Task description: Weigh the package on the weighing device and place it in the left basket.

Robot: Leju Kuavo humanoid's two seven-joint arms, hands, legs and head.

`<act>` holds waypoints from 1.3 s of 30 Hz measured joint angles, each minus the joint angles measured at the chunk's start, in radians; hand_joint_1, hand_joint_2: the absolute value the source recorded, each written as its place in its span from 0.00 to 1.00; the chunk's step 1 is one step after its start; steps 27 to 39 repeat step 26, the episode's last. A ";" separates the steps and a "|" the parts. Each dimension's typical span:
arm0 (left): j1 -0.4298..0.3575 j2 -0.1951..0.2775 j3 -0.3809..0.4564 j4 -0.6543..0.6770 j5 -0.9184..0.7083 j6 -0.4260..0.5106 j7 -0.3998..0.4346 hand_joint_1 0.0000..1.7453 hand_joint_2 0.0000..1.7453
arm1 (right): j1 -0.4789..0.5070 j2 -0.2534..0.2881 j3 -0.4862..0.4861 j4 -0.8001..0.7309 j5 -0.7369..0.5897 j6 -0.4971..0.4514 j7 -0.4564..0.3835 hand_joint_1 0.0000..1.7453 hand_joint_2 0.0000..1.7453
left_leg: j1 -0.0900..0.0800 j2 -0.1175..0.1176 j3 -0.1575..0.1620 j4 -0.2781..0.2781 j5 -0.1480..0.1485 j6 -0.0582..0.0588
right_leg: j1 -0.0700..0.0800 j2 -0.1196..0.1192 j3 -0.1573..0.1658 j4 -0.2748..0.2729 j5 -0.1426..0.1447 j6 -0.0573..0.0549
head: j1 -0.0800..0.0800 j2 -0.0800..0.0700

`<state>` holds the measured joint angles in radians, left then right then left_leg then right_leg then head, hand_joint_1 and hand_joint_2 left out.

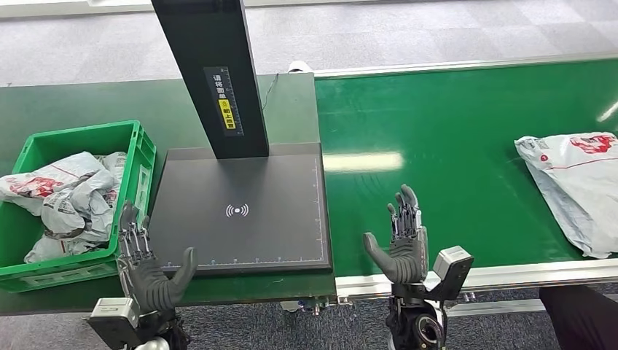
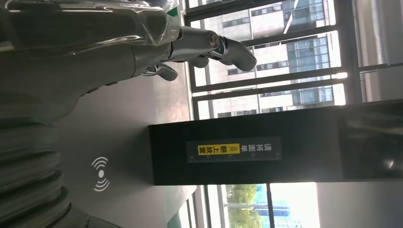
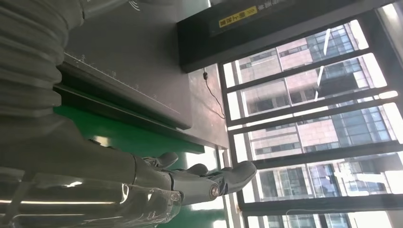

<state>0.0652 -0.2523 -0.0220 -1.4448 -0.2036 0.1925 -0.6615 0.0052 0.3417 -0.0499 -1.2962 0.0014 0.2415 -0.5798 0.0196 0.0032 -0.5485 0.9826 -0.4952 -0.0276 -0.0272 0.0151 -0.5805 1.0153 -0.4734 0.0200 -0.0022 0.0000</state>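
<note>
Your left hand (image 1: pixel 149 273) and right hand (image 1: pixel 402 244) are spread wide, holding nothing, flanking the matte black scale plate (image 1: pixel 244 211). The crinkled grey plastic package (image 1: pixel 576 182) lies well right of your right hand on the smooth green belt (image 1: pixel 452 131).

Scale plate (image 1: pixel 240 211) bare; black post (image 1: pixel 211 73) behind.

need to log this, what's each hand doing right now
Left hand: open, holding nothing, at the near edge of the weighing device.
Right hand: open, holding nothing, over the green belt.
</note>
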 joint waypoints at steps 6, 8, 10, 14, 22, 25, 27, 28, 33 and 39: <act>0.009 -0.008 -0.014 0.000 -0.021 -0.023 0.023 0.00 1.00 | -0.003 0.018 0.052 0.016 0.026 -0.027 0.000 0.00 1.00 | 0.000 0.000 0.000 0.000 0.000 0.000 | 0.000 0.000 0.001 0.000 0.000 0.000 | 0.000 0.000; 0.008 -0.009 -0.024 0.001 -0.032 -0.031 0.029 0.00 1.00 | -0.011 0.021 0.072 0.026 0.027 -0.038 -0.001 0.00 1.00 | 0.000 0.000 0.001 0.000 0.000 0.000 | 0.000 0.000 0.001 0.000 0.000 0.000 | 0.000 0.000; 0.007 -0.009 -0.035 0.003 -0.041 -0.036 0.035 0.00 1.00 | -0.023 0.023 0.088 0.041 0.023 -0.046 -0.002 0.00 1.00 | 0.000 0.000 0.001 0.000 0.000 0.000 | 0.000 0.000 0.001 0.000 0.000 0.000 | 0.000 0.000; 0.005 -0.007 -0.047 0.006 -0.065 -0.027 0.040 0.00 1.00 | -0.055 0.025 0.107 0.090 0.000 -0.052 -0.010 0.00 1.00 | 0.000 0.000 0.001 0.000 0.000 0.000 | 0.000 0.000 0.001 0.000 0.000 0.000 | 0.000 0.000; -0.006 0.001 -0.036 -0.013 -0.066 0.029 0.015 0.00 1.00 | -0.114 0.022 0.121 0.229 -0.025 -0.055 -0.047 0.00 1.00 | 0.000 0.000 0.001 0.000 0.000 0.000 | 0.000 0.000 0.001 0.000 0.000 0.000 | 0.000 0.000; 0.002 0.001 -0.027 -0.030 -0.063 0.050 0.014 0.00 1.00 | -0.122 0.022 0.121 0.277 -0.048 -0.053 -0.045 0.00 1.00 | 0.000 0.000 0.001 0.000 0.000 0.000 | 0.000 0.000 0.001 0.000 0.000 0.000 | 0.000 0.000; 0.005 0.001 -0.025 -0.034 -0.063 0.055 0.014 0.00 1.00 | -0.122 0.022 0.121 0.285 -0.053 -0.053 -0.045 0.00 1.00 | 0.000 0.000 0.001 0.000 0.000 0.000 | 0.000 0.000 0.001 0.000 0.000 0.000 | 0.000 0.000; 0.005 0.001 -0.025 -0.034 -0.063 0.055 0.014 0.00 1.00 | -0.122 0.022 0.121 0.285 -0.053 -0.053 -0.045 0.00 1.00 | 0.000 0.000 0.001 0.000 0.000 0.000 | 0.000 0.000 0.001 0.000 0.000 0.000 | 0.000 0.000; 0.005 0.001 -0.025 -0.034 -0.063 0.055 0.014 0.00 1.00 | -0.122 0.022 0.121 0.285 -0.053 -0.053 -0.045 0.00 1.00 | 0.000 0.000 0.001 0.000 0.000 0.000 | 0.000 0.000 0.001 0.000 0.000 0.000 | 0.000 0.000; 0.005 0.001 -0.025 -0.034 -0.063 0.055 0.014 0.00 1.00 | -0.122 0.022 0.121 0.285 -0.053 -0.053 -0.045 0.00 1.00 | 0.000 0.000 0.001 0.000 0.000 0.000 | 0.000 0.000 0.001 0.000 0.000 0.000 | 0.000 0.000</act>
